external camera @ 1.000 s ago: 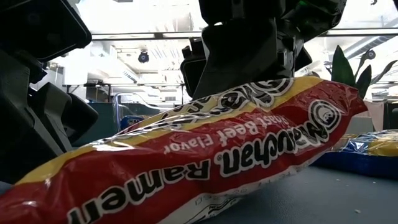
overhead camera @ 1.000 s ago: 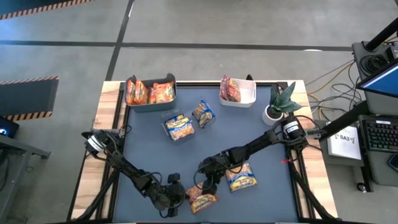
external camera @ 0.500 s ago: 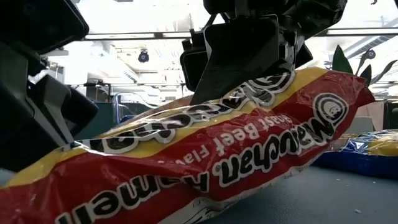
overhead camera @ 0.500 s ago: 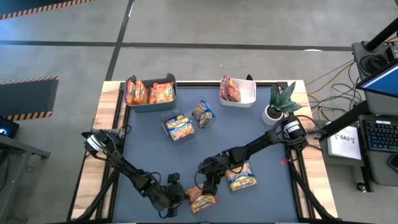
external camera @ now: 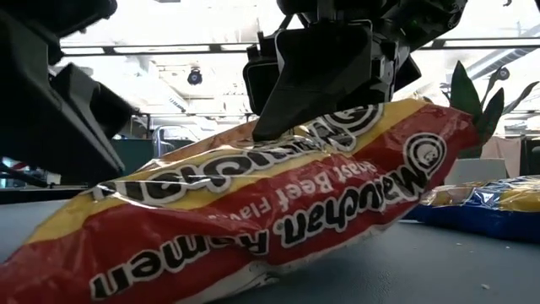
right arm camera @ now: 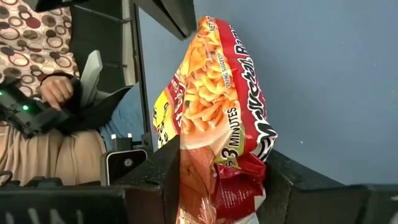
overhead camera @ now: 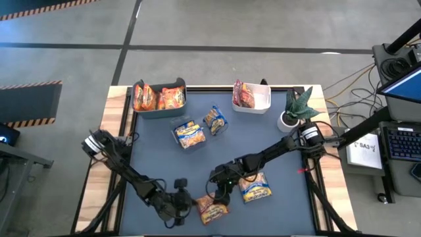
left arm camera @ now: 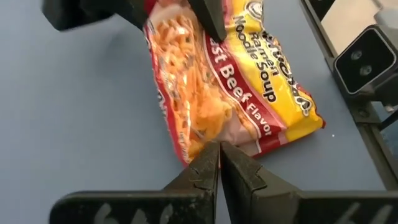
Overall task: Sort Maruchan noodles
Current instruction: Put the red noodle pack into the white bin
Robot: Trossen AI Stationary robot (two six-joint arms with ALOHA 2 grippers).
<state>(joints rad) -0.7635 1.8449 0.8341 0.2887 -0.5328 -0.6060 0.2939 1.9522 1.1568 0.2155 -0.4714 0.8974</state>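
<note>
**Operator:** Blue-grey matting covers the bench (overhead camera: 158,158), which has a wooden rim. Report the arm positions.

**Inspector:** The right gripper (overhead camera: 220,195) is at the near edge of the bench, with its fingers (right arm camera: 163,177) clamped on one end of the roast beef Maruchan packet (overhead camera: 214,210). The right wrist view shows the red-and-yellow wrapper pinched between them. The left gripper (overhead camera: 182,203) is just beside the same packet, fingers (left arm camera: 202,171) pressed together with nothing between them, tips at the packet's edge.

**Operator:** What differs from one second ago?

**Inspector:** The left arm has shifted: its shoulder end sits farther toward the bench's left edge and its gripper has turned closer to the packet. In the low view, the held end of the packet is still off the mat and has shifted slightly left. The near end remains on the bench. The right gripper's fingers have narrowed onto the wrapper.

**Operator:** Location of the other noodles?

**Inspector:** A blue-yellow packet (overhead camera: 254,187) lies just beside the right gripper. Two more blue-yellow packets (overhead camera: 189,133) lie near the bench centre. Orange packets (overhead camera: 158,98) stand in the dark bin (overhead camera: 160,113) at the far left. A dark red packet (overhead camera: 243,95) stands in the white bin (overhead camera: 260,101) to its right. A potted plant (overhead camera: 296,108) stands at the far right corner.
</note>
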